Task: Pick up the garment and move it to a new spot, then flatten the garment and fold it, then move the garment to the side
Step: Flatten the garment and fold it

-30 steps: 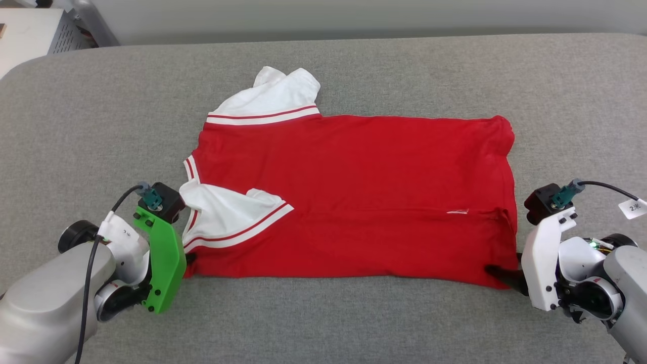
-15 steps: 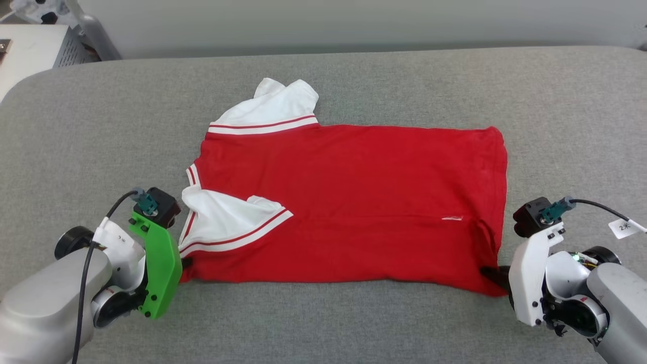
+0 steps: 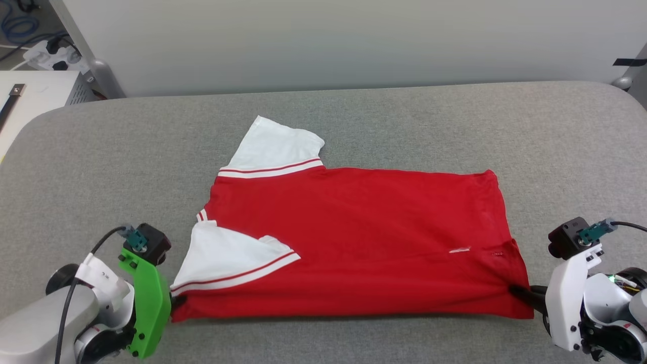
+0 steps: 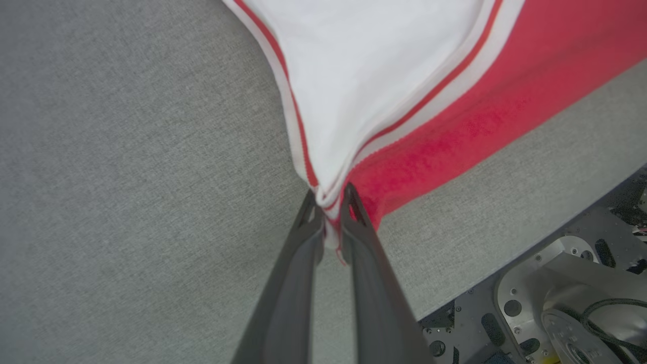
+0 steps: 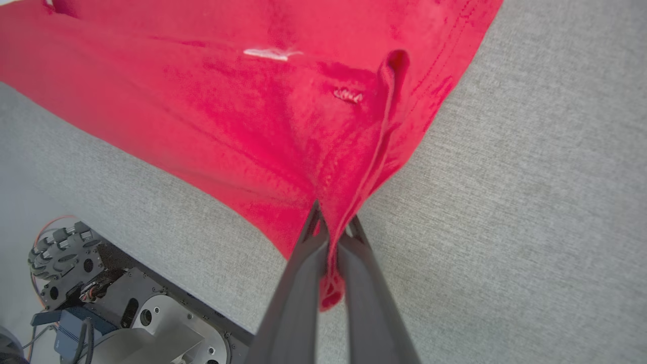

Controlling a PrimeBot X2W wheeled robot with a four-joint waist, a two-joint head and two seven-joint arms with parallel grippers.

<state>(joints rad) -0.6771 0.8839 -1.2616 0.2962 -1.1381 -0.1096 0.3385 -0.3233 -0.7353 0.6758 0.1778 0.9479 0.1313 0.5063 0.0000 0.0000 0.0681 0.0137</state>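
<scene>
Nearest me, my left gripper (image 3: pixel 178 300) was clamped on the garment (image 3: pixel 364 237) at its near left corner, where a white sleeve (image 3: pixel 227 258) with striped trim met the red body. My right gripper (image 3: pixel 515 290) was pinched tight on the bunched red hem at the near right corner. Between them the garment lay spread on the grey padded table (image 3: pixel 354 116), its near edge drawn straight and a second white sleeve (image 3: pixel 275 146) pointing away; beyond stood a pale wall (image 3: pixel 328 40) and, far left, a white cabinet (image 3: pixel 35 96).
</scene>
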